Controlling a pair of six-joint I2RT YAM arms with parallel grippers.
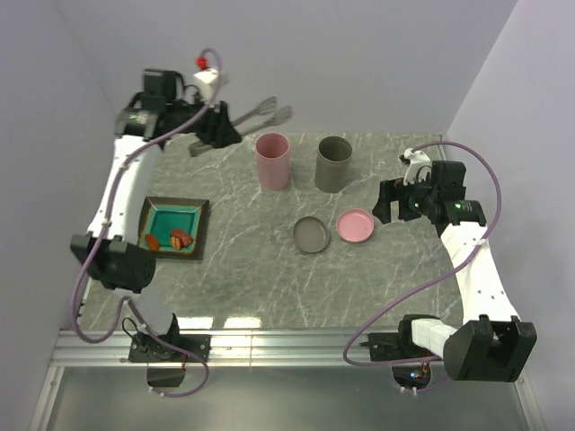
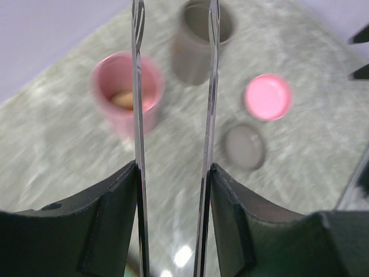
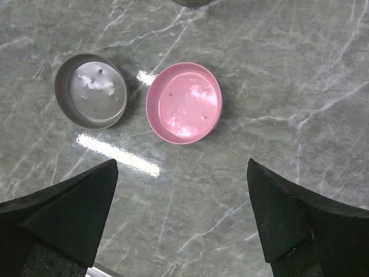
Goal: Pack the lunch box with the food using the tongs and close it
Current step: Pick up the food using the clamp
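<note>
Close to the middle of the table's left edge sits a teal tray (image 1: 175, 217). It carries most of the food (image 1: 181, 238): two reddish-brown pieces lying side by side, and an orange one just to their left.

Further in, around the middle of the table, a grey lid (image 1: 312, 234) and a pink lid (image 1: 356, 224) lie next to each other, near but not touching, both hollow side up. The right gripper (image 3: 181, 167) hovers toward the right edge, just beside the pink lid. Its jaws are spread wide, with only bare marble between them.

Beyond the lids, a pink cup (image 1: 272, 160) and a grey cup (image 1: 333, 163) stand upright and apart. A pale tan piece (image 2: 123, 99) rests inside the pink cup (the left wrist view is blurred, so its shape is unclear).

Furthest away, above the far-left corner, the left gripper (image 1: 218, 128) is clamped on the tongs (image 1: 260, 112). Its fingers (image 2: 115, 196) press the two thin metal arms from outside. The tongs are held in the air, their tips pointing right along the far edge behind the pink cup. The arms are parted. In the wrist view one arm crosses the pink cup and the other the grey cup.
</note>
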